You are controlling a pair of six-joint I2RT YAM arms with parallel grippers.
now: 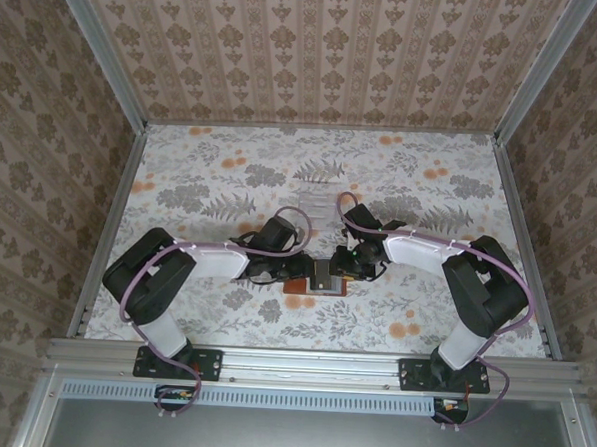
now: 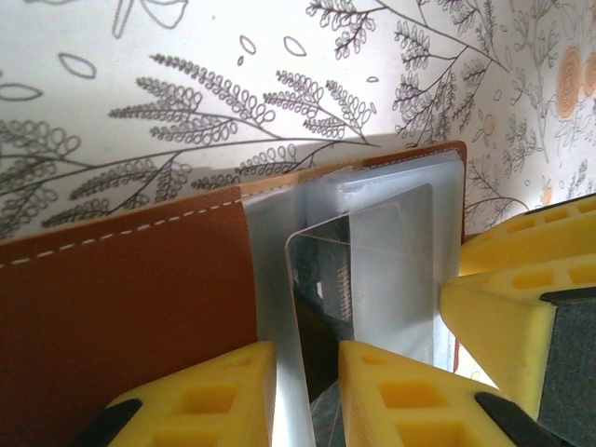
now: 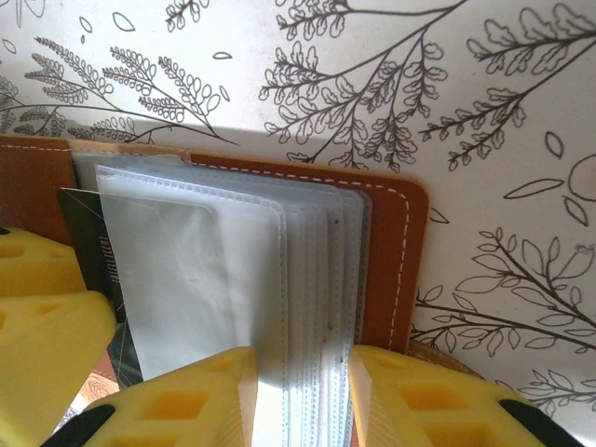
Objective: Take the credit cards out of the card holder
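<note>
Lying open on the flowered table point(image 2: 186, 84), the card holder point(image 2: 121, 289) sits between both pincers
Right pincer point(image 3: 300, 377) is part open over its clear sleeves point(image 3: 307, 279); left pincer point(image 2: 307, 377) straddles a sleeve and a credit card point(image 2: 368, 279), grip impossible to judge. Card lettering is too blurred to read, its near end hidden between the pads. Card points away from the left pincer; holder runs crosswise

1. Overhead view: even, bright light, fairly sharp, with soft shadows on the table point(image 1: 231, 170).
2. Wrist views: bright; the yellow fingertips point(image 2: 223, 396) close to the lens are blurred; the plastic sleeves point(image 3: 214, 270) show pale glare.
</note>
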